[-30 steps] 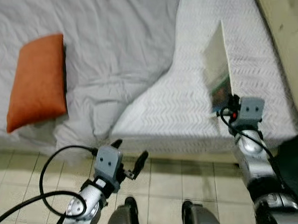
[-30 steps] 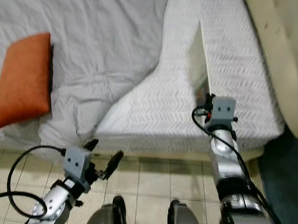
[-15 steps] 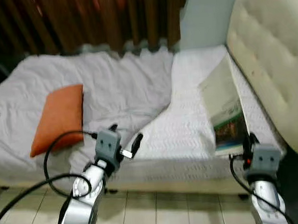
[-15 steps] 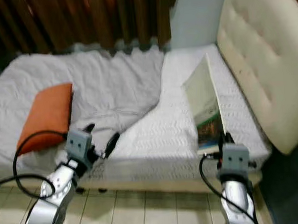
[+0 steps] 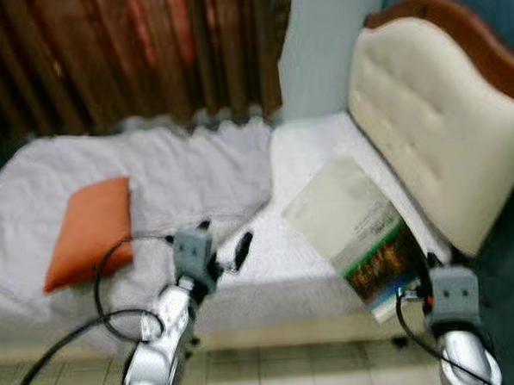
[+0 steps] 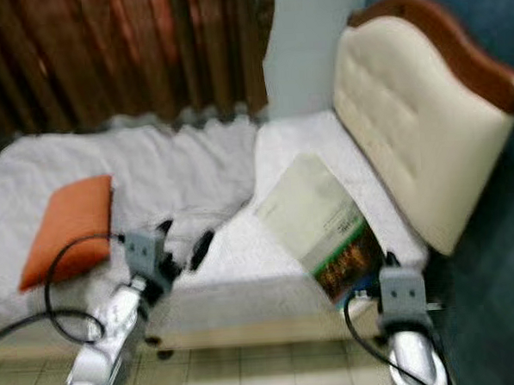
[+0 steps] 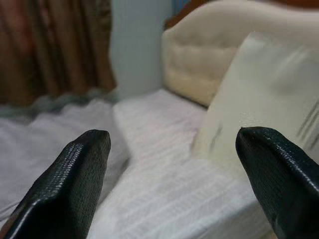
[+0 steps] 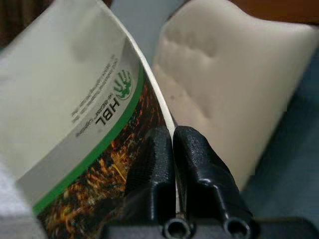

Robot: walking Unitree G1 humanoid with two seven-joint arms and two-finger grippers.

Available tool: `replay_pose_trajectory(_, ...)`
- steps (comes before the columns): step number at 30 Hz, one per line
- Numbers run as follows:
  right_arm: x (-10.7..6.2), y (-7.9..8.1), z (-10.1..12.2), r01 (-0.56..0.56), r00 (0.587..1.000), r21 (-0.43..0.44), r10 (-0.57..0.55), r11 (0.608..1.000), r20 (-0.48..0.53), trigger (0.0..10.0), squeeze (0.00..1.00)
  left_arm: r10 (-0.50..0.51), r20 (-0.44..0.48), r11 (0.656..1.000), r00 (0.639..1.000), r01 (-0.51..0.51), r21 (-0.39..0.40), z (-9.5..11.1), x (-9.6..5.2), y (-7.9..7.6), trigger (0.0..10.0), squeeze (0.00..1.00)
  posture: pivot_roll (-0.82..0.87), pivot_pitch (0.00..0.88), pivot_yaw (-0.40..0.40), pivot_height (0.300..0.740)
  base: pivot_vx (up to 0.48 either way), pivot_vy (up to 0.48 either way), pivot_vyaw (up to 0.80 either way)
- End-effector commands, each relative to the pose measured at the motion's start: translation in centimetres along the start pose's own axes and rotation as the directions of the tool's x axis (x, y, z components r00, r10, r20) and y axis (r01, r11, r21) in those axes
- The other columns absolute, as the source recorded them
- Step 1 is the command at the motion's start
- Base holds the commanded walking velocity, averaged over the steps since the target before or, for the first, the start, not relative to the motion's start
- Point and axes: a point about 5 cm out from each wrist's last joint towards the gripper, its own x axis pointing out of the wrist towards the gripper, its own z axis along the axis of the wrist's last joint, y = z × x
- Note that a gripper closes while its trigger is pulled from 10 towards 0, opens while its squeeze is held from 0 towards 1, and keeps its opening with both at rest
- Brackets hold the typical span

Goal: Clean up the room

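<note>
With the right gripper [image 8: 173,149] pinching only the lower edge of the booklet [image 5: 356,232] held over the bed [image 5: 307,168] at four o'clock, and the left gripper [image 5: 224,246] wide, the floppy booklet could slip free.

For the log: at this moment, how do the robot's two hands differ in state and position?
The right hand has its fingers shut on the edge of a large booklet, lifting it tilted above the mattress near the padded headboard. The left hand is open with fingers spread wide, holding nothing, raised over the front edge of the bed near the rumpled grey blanket. Both are raised at the front of the bed.
</note>
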Motion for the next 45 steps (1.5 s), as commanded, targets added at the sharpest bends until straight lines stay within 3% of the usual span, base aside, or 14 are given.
replay_pose_trajectory(1, 0.9, 0.6, 0.7, -0.019, 1.000, 0.020, 0.018, 1.000, 0.022, 0.0, 0.00, -0.010, -0.019, 1.000, 1.000, 0.011, 0.005, -0.4, 0.0, 0.1, 10.0, 0.00, -0.13, 0.000, 0.036, 0.740, 0.469, 0.000, 0.00)
replay_pose_trajectory(12, 1.8, 2.3, 0.8, -0.129, 0.992, 0.038, 0.129, 0.991, 0.012, 0.0, 0.00, 0.033, -0.010, 0.999, 0.999, -0.033, -0.007, -0.9, -0.8, 0.1, 10.0, 0.00, -0.10, 0.000, 0.016, 0.740, 0.466, 0.000, 0.00)
replay_pose_trajectory(19, 2.2, 3.0, 0.8, -0.170, 0.985, 0.050, 0.170, 0.984, 0.007, 0.0, 0.00, 0.038, -0.018, 0.999, 0.999, -0.038, 0.008, -1.1, -1.4, 0.5, 10.0, 0.00, -0.08, 0.000, 0.006, 0.740, 0.461, 0.000, 0.64)
replay_pose_trajectory(41, 2.3, 3.6, 0.2, -0.189, 0.982, 0.053, 0.190, 0.981, -0.016, 0.0, 0.00, 0.018, -0.055, 0.999, 0.998, -0.016, 0.042, -1.3, -1.6, 1.2, 10.0, 0.00, -0.07, 0.004, 0.013, 0.740, 0.468, 0.000, -0.15)
replay_pose_trajectory(45, 2.5, 4.2, -0.4, -0.202, 0.974, 0.141, 0.214, 0.969, -0.070, 0.0, 0.00, -0.005, -0.055, 0.998, 0.998, 0.009, 0.070, -1.3, -1.9, 0.7, 10.0, 0.00, -0.07, 0.032, 0.023, 0.740, 0.480, 0.000, 0.00)
